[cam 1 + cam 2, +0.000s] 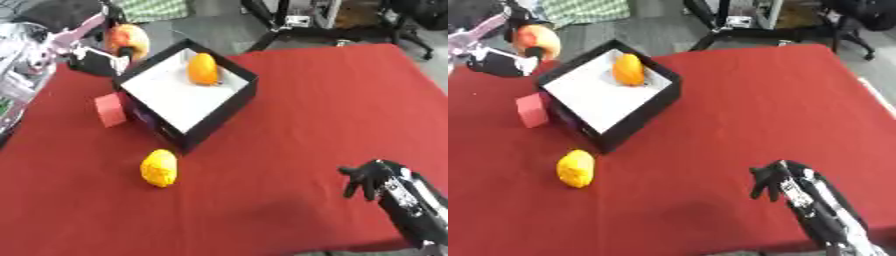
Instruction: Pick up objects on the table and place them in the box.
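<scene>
A black box with a white floor stands at the upper left of the red table, and an orange fruit lies inside it. My left hand is up beside the box's far left corner, fingers curled round a red-and-yellow apple. On the cloth in front of the box lies a yellow lemon-like fruit. A red block leans against the box's left side. My right hand hovers low at the right, fingers curled and holding nothing.
The red tablecloth runs to a front edge near the bottom of the view. Beyond the table's far edge stand black stands and chair legs on a grey floor. A checked cloth shows at the top.
</scene>
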